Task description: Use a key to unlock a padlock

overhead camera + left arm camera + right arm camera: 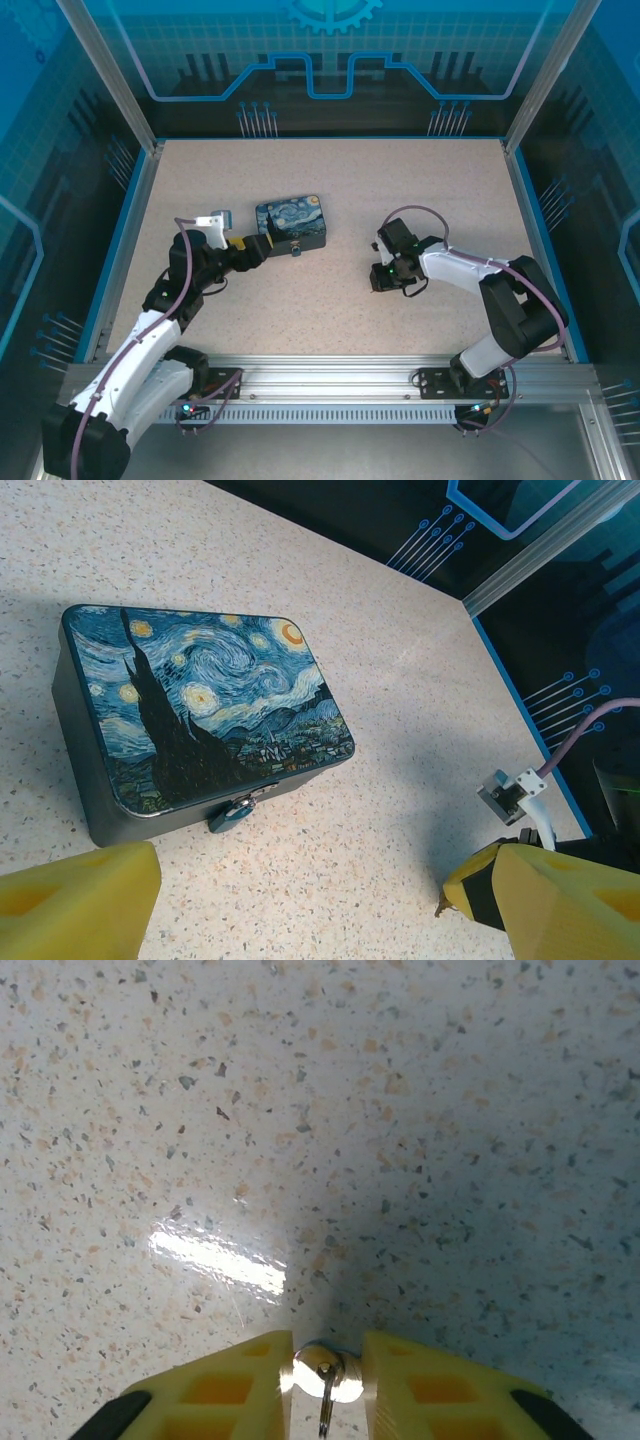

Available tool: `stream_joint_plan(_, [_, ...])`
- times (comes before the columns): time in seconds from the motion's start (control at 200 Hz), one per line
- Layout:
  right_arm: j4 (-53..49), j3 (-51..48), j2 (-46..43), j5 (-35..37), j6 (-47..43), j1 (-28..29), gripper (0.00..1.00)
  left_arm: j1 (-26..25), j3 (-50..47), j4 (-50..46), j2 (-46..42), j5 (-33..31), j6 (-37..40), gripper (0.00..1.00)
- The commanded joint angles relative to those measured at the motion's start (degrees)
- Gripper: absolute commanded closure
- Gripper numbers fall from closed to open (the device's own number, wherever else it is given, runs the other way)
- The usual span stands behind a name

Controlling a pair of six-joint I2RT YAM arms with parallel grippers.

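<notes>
The right claw [327,1352] sits low over the speckled counter [420,190], right of centre. Its 2 yellow fingers are parted around the round, shiny head of the key [328,1378]. I cannot tell which way the blade points.

Further in, on the left, the left claw [300,885] is spread wide with nothing in it. It hovers high by the left end of the painted tin [200,710]. The padlock [236,812] hangs from the hasp on the near wall, low against the counter.

To my eye the step in hand is gripping the key to bring it across to the lock. That will go best if the left claw first steadies the padlock or the tin, so the tiny body cannot swing away. The right claw should first close on the head and line the blade up with the keyhole before pushing, slowly.

There is bare counter between key and tin, so the crossing looks free. The squeeze comes at the tin, where both claws must work close together. The metal rail [330,378] bounds the near edge, blue rims [533,220] the sides, and the far half lies open.
</notes>
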Motion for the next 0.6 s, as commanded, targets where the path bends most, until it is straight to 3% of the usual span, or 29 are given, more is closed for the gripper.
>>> stream_joint_plan(0.0, [-2.6, 1.4, 0.5, 0.4, -2.8, 0.2, 0.72, -0.3, 0.6, 1.3, -0.7, 0.7, 0.7, 0.12])
stream_joint_plan(0.14, [-2.8, 1.8, -2.0, 0.1, -4.3, 0.6, 0.64, -0.3, 0.8, 1.0, -0.7, 0.7, 1.0, 0.12])
stream_joint_plan(0.47, [-10.7, 9.1, -0.1, 9.5, -5.5, 6.6, 0.64, -0.3, 1.0, -0.9, -1.7, -0.8, 2.8, 0.12])
stream_joint_plan(0.595, [-10.3, 10.4, 2.7, 5.8, -6.9, 5.9, 0.55, -0.2, 0.8, -1.0, -2.3, -1.2, 2.9, 0.11])
